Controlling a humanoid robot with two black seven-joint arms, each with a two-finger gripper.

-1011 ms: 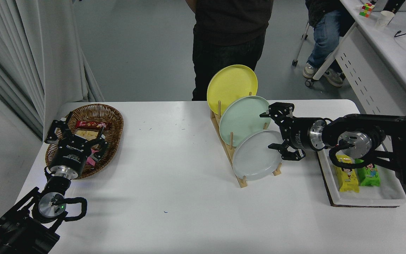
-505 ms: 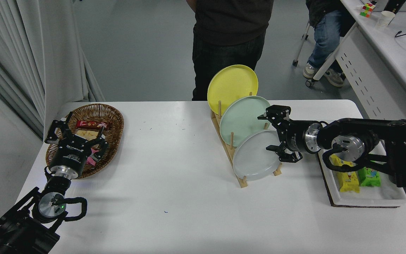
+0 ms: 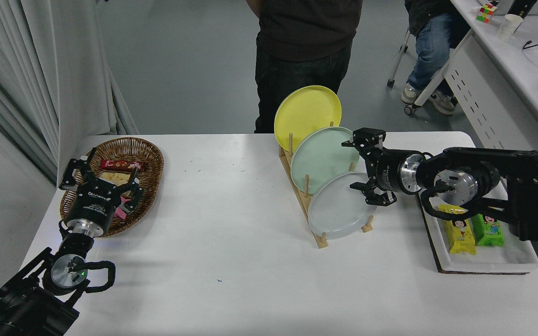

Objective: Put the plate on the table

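Observation:
The pale grey plate [image 3: 336, 207] stands on edge in the front slot of a wooden rack [image 3: 304, 196] on the white table [image 3: 231, 261]. A mint-green plate [image 3: 320, 156] and a yellow plate [image 3: 306, 109] stand behind it. My right gripper [image 3: 354, 164] is open, reaching in from the right. Its lower finger lies over the grey plate's upper right rim, and its upper finger is by the green plate's right edge. My left gripper [image 3: 103, 175] is open and parked over the basket at the lower left.
A wicker basket [image 3: 115, 184] with snacks sits at the left. A white tray [image 3: 479, 252] with yellow and green packets sits at the right, under my right arm. A person [image 3: 304, 56] stands at the far side behind the rack.
My right gripper has moved left and a little farther away, closing in on the grey plate's upper right rim. The plates and left arm have not moved.

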